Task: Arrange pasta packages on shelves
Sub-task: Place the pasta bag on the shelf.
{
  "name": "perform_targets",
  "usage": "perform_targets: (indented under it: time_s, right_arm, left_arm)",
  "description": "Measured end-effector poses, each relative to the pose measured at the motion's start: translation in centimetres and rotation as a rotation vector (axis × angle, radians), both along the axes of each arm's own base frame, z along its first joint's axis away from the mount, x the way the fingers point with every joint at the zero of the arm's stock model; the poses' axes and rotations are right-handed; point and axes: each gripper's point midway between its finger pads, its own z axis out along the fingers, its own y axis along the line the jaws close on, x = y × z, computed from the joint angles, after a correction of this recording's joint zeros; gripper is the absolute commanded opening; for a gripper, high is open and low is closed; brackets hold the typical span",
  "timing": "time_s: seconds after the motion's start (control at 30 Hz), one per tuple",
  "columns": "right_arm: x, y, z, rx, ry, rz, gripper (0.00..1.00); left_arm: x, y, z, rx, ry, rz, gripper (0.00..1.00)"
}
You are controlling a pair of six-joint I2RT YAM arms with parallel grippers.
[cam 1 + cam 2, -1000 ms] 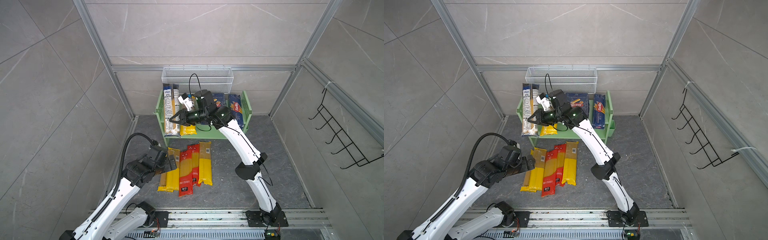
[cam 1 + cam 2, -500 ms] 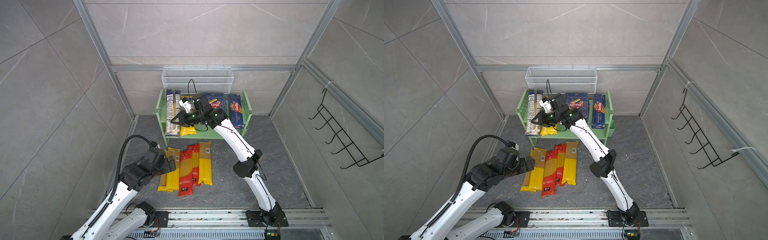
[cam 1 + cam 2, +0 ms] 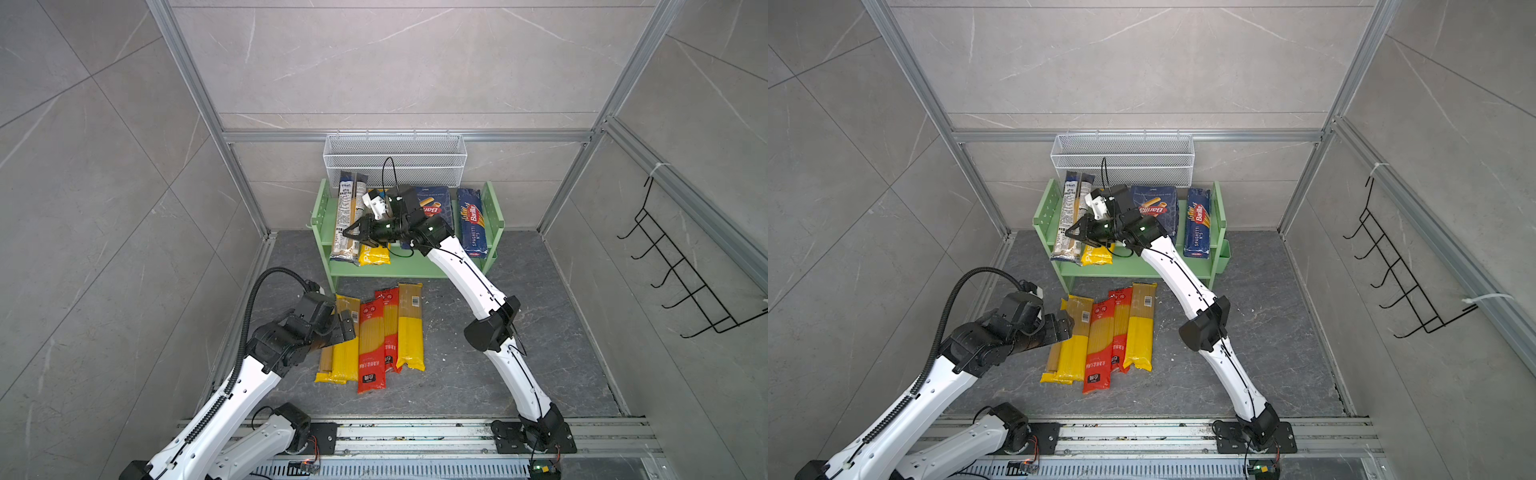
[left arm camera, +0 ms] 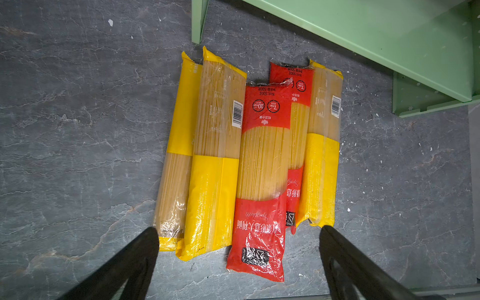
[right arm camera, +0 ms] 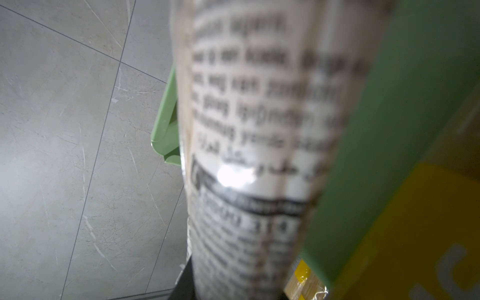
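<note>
Pasta packs [image 3: 410,332]: five lie flat on the desk [image 3: 457,386] at mid-frame in both top views. Four more sit on the rack [image 3: 496,216] above them in the frame.
Desk row: three yellow packs [image 4: 213,181] and two red packs [image 4: 262,161] lie side by side, touching and partly overlapping.
Long axis, desk row: all are parallel, running from bottom to top of the top views, with their far ends toward the rack's front.
Rack row: left to right are the clear bag [image 3: 348,216], the rack yellow pack [image 3: 374,255] beside it, the wide blue pack [image 3: 440,199], and the narrow blue pack [image 3: 471,224] by the right side panel.
Long axis, rack row: front to back across the board. The clear bag's upper end crosses the basket [image 3: 424,158].
Edges: the desk row's far ends stop just short of the rack's front leg [image 4: 198,23]. The clear bag and the rack yellow pack reach the board's front edge.
Open room: there is bare desk right of the row, up to the right arm. A narrower strip on the left lies under the left arm.
Left fingers [image 4: 135,257]: spread wide and empty, above the desk row.
Right fingers [image 3: 354,225]: at the clear bag's middle, which fills the blurred right wrist view. They grip it.
</note>
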Motion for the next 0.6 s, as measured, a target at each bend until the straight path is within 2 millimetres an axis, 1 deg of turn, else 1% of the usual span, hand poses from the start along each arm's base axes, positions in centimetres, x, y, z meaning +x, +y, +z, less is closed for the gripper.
perform_targets:
  time_s: [0.03, 0.1, 0.17, 0.2, 0.37, 0.47, 0.6]
  right_arm:
    - [0.2, -0.1, 0.2, 0.006, -0.001, -0.005, 0.42]
    - [0.6, -0.4, 0.5, 0.019, -0.006, -0.013, 0.49]
    - [1.3, -0.8, 1.0, 0.033, -0.024, -0.025, 0.51]
    - [1.7, -1.1, 1.1, 0.037, -0.028, -0.031, 0.53]
    - [2.7, -1.8, 2.3, 0.071, -0.062, -0.040, 0.55]
    - [2.5, -1.8, 2.9, 0.086, -0.075, -0.032, 0.55]
    - [2.0, -1.5, 3.1, 0.092, -0.072, -0.008, 0.56]
  left_arm:
    - [0.1, 0.0, 0.0, 0.001, 0.001, 0.000, 0.98]
    - [0.1, -0.1, -0.1, 0.001, 0.003, 0.000, 0.98]
    - [0.3, -0.2, -0.1, 0.000, 0.001, 0.000, 0.98]
    - [0.3, -0.2, -0.1, -0.001, 0.002, 0.000, 0.98]
    - [0.4, -0.4, -0.2, -0.004, 0.005, -0.001, 0.98]
    - [0.4, -0.4, -0.2, -0.004, 0.007, -0.002, 0.98]
    - [0.4, -0.4, -0.2, -0.004, 0.007, -0.002, 0.98]
